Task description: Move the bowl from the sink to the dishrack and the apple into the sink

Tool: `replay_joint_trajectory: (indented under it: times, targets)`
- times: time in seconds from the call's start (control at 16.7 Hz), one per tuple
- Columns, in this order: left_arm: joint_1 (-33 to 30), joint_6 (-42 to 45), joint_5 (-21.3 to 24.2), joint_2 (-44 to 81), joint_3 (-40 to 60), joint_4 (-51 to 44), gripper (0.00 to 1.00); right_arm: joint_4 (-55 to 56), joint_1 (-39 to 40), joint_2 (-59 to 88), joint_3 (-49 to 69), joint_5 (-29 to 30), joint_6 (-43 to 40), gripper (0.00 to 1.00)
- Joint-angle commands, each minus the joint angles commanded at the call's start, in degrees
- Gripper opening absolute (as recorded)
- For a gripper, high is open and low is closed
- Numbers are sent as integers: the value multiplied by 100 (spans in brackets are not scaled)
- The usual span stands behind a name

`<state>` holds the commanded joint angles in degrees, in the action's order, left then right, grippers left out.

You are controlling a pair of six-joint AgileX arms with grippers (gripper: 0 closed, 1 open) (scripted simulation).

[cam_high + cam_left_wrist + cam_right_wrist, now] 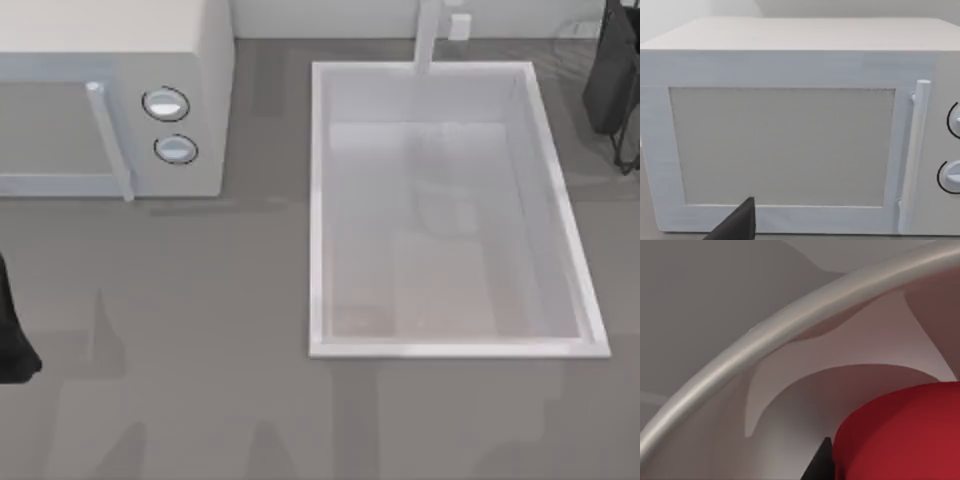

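The white sink (pixel 460 349) lies right of centre in the top view, with nothing inside it, and its faucet post (pixel 428 35) stands at the far rim. The bowl is out of the top view. In the right wrist view the red apple (pixel 905 435) sits very close, inside a pale grey curved rim (pixel 790 322), and a dark part of my right gripper (pixel 819 465) is right beside it. My right arm (pixel 612 70) is at the table's far right corner, by thin wire outlines of the dishrack (pixel 620 158). My left arm (pixel 12 335) is parked at the left edge.
A white microwave (pixel 120 60) with two round knobs (pixel 166 104) and a bar handle stands at the back left. The left wrist view faces its door (pixel 782 145), with a dark part of my left gripper (pixel 740 225) low in front. Grey tabletop (pixel 200 330) stretches left of the sink.
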<state>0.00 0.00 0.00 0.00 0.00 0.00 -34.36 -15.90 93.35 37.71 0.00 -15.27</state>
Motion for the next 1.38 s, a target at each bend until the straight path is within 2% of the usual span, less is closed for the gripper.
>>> replay_joint_trajectory:
  times: [0.54, 1.02, 1.08, 1.38]
  targets:
    - [0, 0, 0, 0, 0, 0, 100, 0, 0, 0, 0, 0, 0, 2]
    - [0, 0, 0, 0, 0, 0, 100, 0, 0, 0, 0, 0, 0, 0]
    - [0, 0, 0, 0, 0, 0, 100, -184, 10, -390, 404, 53, 59, 0]
    - [0, 0, 0, 0, 0, 0, 100, -855, -9, -594, 897, 66, 41, 0]
